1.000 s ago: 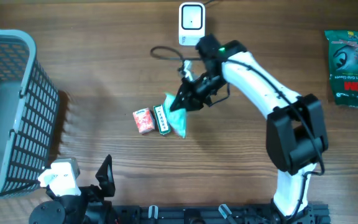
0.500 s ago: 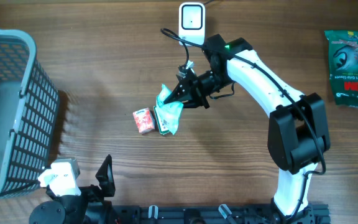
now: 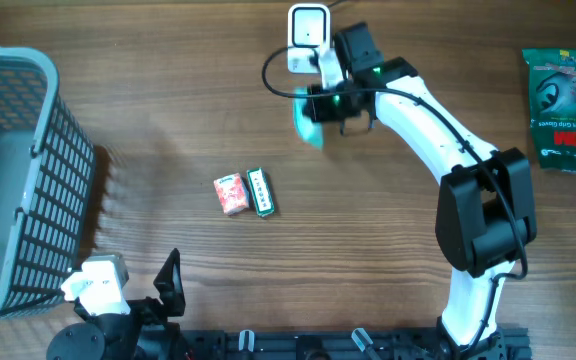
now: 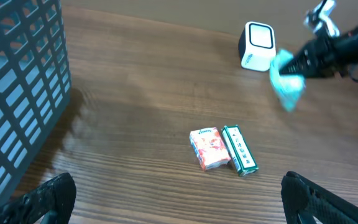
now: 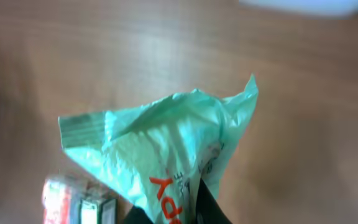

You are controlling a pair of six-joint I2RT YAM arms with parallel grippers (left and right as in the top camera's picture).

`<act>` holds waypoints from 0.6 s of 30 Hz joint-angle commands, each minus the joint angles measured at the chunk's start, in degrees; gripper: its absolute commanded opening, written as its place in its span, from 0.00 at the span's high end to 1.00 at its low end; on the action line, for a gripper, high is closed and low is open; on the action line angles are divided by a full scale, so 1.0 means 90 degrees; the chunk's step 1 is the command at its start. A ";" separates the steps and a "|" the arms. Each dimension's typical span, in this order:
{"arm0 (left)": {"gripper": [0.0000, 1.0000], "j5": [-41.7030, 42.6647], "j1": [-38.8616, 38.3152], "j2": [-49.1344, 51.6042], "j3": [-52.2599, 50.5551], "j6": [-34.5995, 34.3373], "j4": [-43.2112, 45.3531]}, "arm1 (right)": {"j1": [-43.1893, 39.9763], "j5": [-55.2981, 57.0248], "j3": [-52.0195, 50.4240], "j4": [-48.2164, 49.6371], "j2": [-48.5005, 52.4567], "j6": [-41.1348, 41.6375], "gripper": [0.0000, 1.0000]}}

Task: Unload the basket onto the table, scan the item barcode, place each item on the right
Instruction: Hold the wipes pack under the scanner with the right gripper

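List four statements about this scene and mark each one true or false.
1. The right hand grips the teal packet beside the white scanner. True.
2. The red box and green box lie side by side on the table. True.
3. The left hand holds the red box. False: it is open and empty.
4. The teal packet lies in the basket. False: the right hand holds it, far from the basket.

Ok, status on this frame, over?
Right gripper shut on teal packet, held beside scanner. Left gripper open, idle. Two small boxes lie clear of the path.
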 commanded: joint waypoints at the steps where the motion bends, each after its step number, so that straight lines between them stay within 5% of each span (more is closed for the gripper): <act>1: 0.00 -0.0036 0.0022 -0.0046 -0.0005 0.0080 0.0019 | 0.0012 0.1273 0.0095 0.0916 -0.0146 0.0335 0.96; 8: 0.00 -0.0036 0.0022 -0.0046 -0.0005 0.0080 0.0019 | 0.0029 0.2771 0.0253 0.3228 0.0097 0.0301 0.95; 18: 0.00 -0.0036 0.0022 -0.0046 -0.0005 0.0080 0.0022 | 0.0221 0.3745 0.2188 0.2907 0.1914 -0.0461 0.95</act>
